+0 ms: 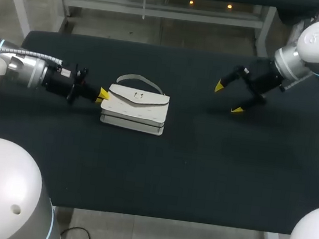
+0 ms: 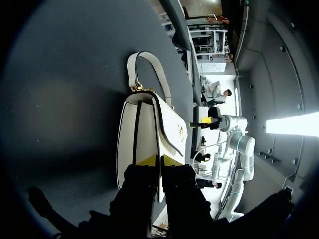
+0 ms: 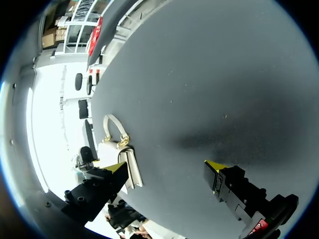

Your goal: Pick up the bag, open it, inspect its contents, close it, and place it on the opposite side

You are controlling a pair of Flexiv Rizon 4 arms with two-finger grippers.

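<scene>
Two grippers: left gripper (image 1: 102,95) at the left end of the bag (image 1: 134,109); right gripper (image 1: 228,99) well apart from it, over the right half of the table (image 1: 200,165).
Bag position: lying flat on the table, left of middle, flap side up, handle (image 1: 141,81) toward the far edge.
Left pincer: narrow, yellow tips close together, apparently nipping the bag's end edge between them.
Right pincer: wide, nothing between the fingers, hanging above bare cloth.
Step in hand: judged as the move of the bag to the left side; grip taken, bag not yet lifted, flap shut.
Next move: the bag carried or drawn toward the left side of the table by the left arm, the right gripper moving away, the flap left shut; a thin edge hold likely to let the bag swing or slip.
Bag material: white, smooth, leather-like; boxy body, pointed envelope flap, dark piping along the side seams.
Fittings: small gold clasp, gold rings at the handle ends.
Handle: flat arched strap.
Table surface: dark, matt, cloth-like.
</scene>
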